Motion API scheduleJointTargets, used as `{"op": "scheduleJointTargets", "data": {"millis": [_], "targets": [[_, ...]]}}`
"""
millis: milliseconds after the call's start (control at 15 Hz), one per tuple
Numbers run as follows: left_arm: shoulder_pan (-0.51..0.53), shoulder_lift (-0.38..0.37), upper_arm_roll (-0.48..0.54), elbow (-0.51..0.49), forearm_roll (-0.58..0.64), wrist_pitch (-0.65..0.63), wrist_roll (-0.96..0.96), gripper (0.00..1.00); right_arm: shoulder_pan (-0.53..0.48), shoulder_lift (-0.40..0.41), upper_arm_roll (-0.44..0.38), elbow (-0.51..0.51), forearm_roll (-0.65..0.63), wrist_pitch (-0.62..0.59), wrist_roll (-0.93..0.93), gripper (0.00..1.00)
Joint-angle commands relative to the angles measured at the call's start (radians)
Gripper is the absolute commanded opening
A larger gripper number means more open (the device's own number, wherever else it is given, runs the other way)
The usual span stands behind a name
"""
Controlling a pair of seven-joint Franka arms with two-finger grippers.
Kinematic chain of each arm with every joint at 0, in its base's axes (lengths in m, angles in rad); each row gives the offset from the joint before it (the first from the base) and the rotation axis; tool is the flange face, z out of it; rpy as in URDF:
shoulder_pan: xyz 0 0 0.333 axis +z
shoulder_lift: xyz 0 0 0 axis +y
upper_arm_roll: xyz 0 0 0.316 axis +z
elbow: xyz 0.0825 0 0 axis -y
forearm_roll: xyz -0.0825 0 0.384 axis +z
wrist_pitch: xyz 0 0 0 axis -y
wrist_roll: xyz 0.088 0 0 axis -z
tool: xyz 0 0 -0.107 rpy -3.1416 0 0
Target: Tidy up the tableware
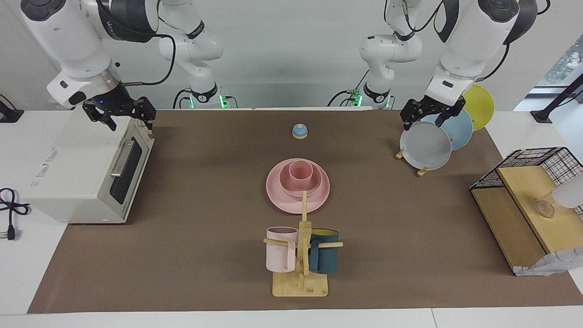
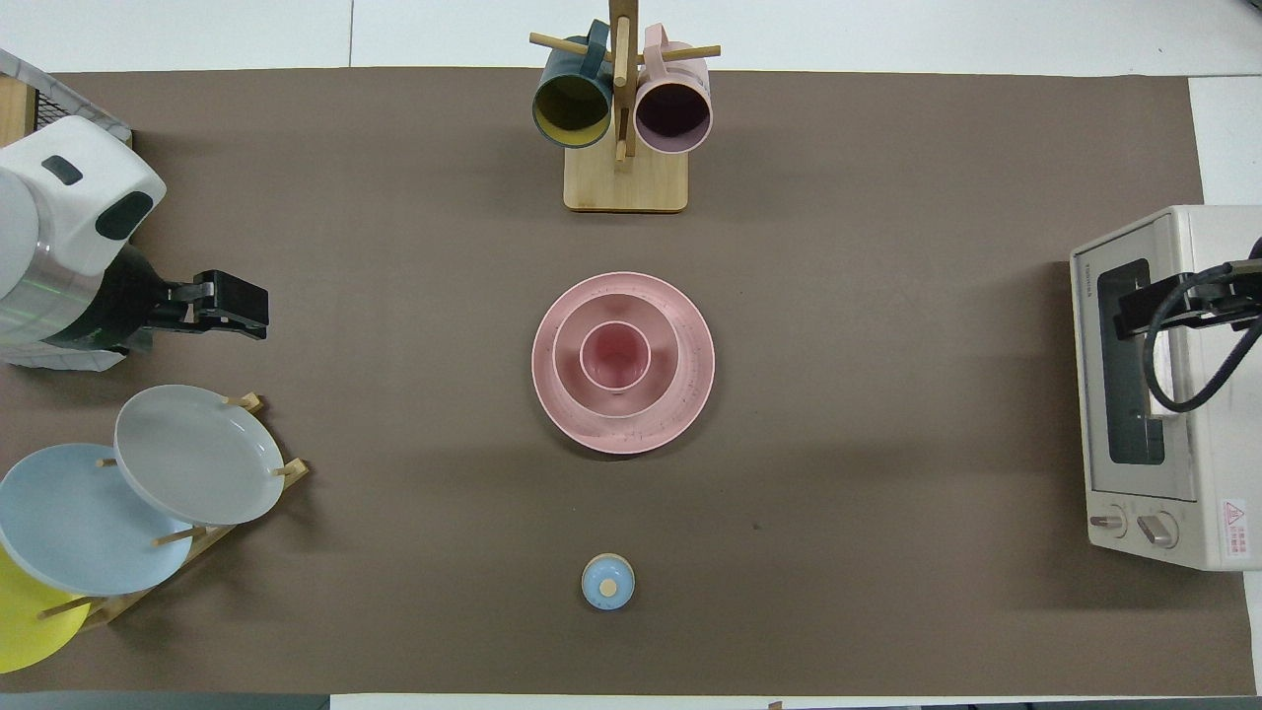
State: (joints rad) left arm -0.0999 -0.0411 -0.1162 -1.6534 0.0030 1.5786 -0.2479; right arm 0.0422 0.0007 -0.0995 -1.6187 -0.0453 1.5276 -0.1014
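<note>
A matte pink plate (image 1: pixel 277 197) (image 2: pixel 695 380) lies in the middle of the brown mat. A pink bowl (image 1: pixel 317 184) (image 2: pixel 663 345) sits on it, and a pink cup (image 1: pixel 301 172) (image 2: pixel 616 355) stands upright inside the bowl. My left gripper (image 1: pixel 422 122) (image 2: pixel 251 308) hangs open and empty beside the plate rack, well away from the pink stack toward the left arm's end. My right gripper (image 1: pixel 130 123) (image 2: pixel 1134 316) waits open and empty above the toaster oven.
A toaster oven (image 1: pixel 86 168) stands at the right arm's end. A rack holds grey, blue and yellow plates (image 1: pixel 426 146). A mug tree (image 1: pixel 300 255) with two mugs stands farther from the robots than the stack, a small blue knob (image 1: pixel 299 131) nearer. A wire-and-wood shelf (image 1: pixel 533 200) sits at the left arm's end.
</note>
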Motion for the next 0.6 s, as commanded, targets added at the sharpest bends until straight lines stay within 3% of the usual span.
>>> {"op": "scheduleJointTargets", "data": {"millis": [0, 333, 533], "targets": [[-0.001, -0.013, 0.004, -0.009, -0.015, 0.015, -0.016, 1.00, -0.016, -0.010, 0.010, -0.004, 0.022, -0.015, -0.008, 1.00], [0.003, 0.004, 0.001, 0.076, -0.067, -0.052, -0.050, 1.00, -0.016, -0.008, 0.010, -0.004, 0.022, -0.015, -0.008, 1.00], [0.003, -0.026, -0.002, 0.034, -0.067, -0.092, -0.036, 1.00, -0.016, -0.010, 0.010, -0.004, 0.022, -0.015, -0.008, 1.00]]}}
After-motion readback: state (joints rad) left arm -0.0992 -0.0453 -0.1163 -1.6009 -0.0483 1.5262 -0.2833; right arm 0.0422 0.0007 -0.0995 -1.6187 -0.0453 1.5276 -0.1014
